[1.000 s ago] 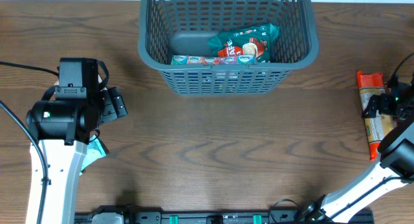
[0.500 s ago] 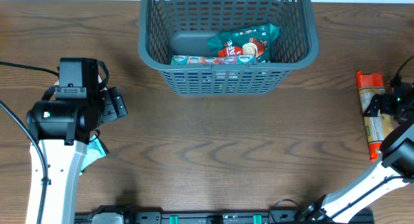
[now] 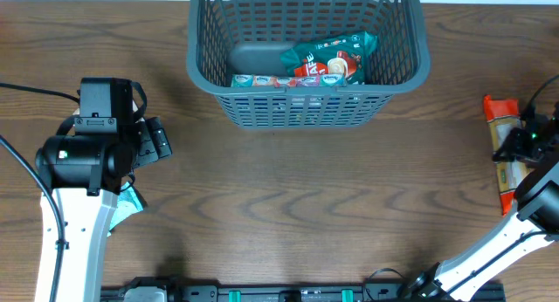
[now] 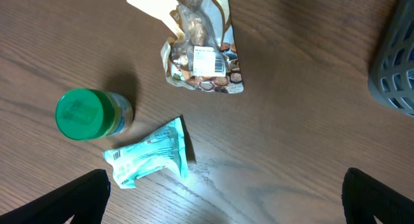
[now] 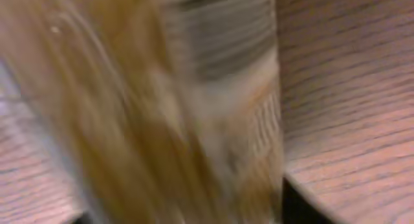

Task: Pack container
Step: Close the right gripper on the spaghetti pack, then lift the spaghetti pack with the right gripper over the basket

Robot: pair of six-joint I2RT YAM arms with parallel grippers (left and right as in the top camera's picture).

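Right tool (image 3: pixel 521 143) narrowed, seemingly gripping orange packet (image 3: pixel 499 110), container (image 3: pixel 421 68) far left, left tool (image 3: pixel 162 140) open

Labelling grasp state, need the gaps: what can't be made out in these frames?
- Right wrist: blurred; long packet fills the frame, print unreadable, grip unclear.
- Overhead: left arm covers green-lidded jar and brown snack bag; only a corner of teal packet shows.
- Overhead: right arm overlaps the long packet's middle.
- Left wrist: container cut by right edge, left fingers by bottom edge.
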